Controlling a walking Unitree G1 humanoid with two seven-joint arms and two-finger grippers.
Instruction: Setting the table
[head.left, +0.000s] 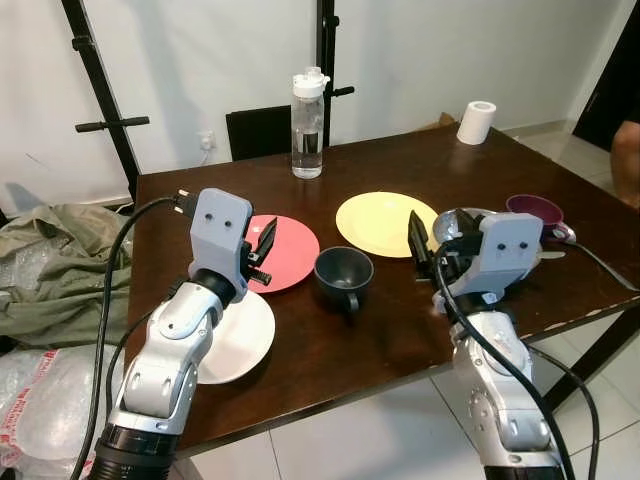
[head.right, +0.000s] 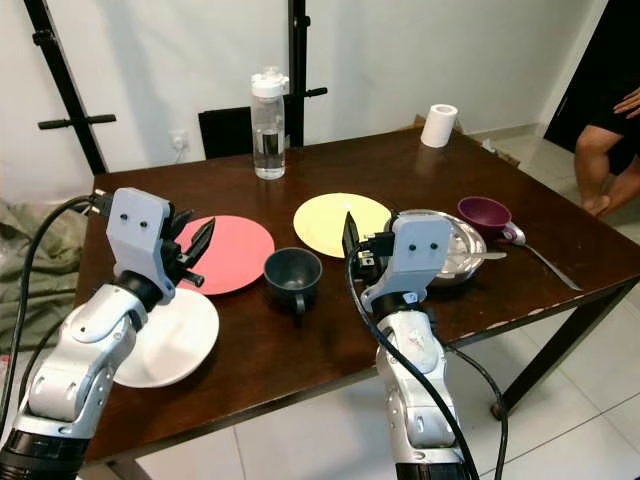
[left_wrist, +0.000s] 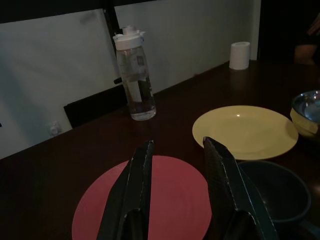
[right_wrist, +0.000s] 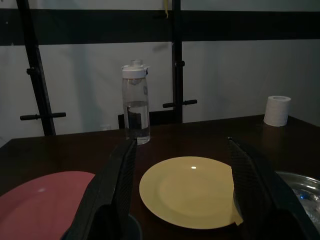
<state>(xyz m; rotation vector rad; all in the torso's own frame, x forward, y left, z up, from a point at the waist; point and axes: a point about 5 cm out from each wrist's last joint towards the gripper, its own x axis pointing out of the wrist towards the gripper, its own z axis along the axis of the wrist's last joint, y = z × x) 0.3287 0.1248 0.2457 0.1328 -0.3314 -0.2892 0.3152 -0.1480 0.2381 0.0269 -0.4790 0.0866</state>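
On the dark wooden table (head.left: 400, 340) lie a red plate (head.left: 292, 252), a white plate (head.left: 245, 338) near the front left edge, and a yellow plate (head.left: 380, 222). A dark mug (head.left: 343, 272) stands between the red and yellow plates. A steel bowl (head.right: 462, 250) and a purple cup (head.left: 533, 210) sit at the right. My left gripper (head.left: 262, 245) hovers open over the near edge of the red plate (left_wrist: 165, 200), holding nothing. My right gripper (right_wrist: 181, 142) is wide open and empty, just in front of the yellow plate (right_wrist: 192, 192), beside the steel bowl.
A clear water bottle (head.left: 307, 125) stands at the table's far side, with a white paper roll (head.left: 477, 122) at the far right corner. A black chair (head.left: 258, 130) and black stand poles are behind. Bags (head.left: 50, 270) lie on the floor at left. A person's leg (head.right: 600, 150) is at right.
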